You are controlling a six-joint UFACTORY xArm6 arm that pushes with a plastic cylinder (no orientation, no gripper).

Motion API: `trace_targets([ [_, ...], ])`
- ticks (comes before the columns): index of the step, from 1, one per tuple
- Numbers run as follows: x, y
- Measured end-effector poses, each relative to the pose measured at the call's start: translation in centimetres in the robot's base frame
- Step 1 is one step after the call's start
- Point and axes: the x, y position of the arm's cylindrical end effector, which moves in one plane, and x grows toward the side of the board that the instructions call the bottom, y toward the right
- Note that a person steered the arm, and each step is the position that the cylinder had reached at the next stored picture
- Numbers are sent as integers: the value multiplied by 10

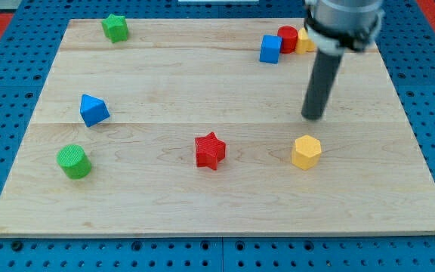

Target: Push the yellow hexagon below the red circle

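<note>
The yellow hexagon point(306, 152) lies on the wooden board toward the view's lower right. The red circle point(287, 38) stands near the view's top right, between a blue cube point(270, 48) on its left and a yellow block point(305, 41) on its right that the arm partly hides. My tip point(313, 117) rests on the board just above the yellow hexagon, a short gap apart from it, and well below the red circle.
A red star point(210, 150) lies left of the hexagon. A blue triangle point(93, 110) and a green circle point(74, 162) sit at the view's left. A green star point(115, 27) is at the top left. The board's right edge point(421, 151) is near.
</note>
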Motion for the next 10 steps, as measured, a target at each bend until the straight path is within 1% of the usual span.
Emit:
trace_targets([
  [1,88,14],
  [2,148,27],
  [4,119,-15],
  [7,70,-41],
  [10,-8,-36],
])
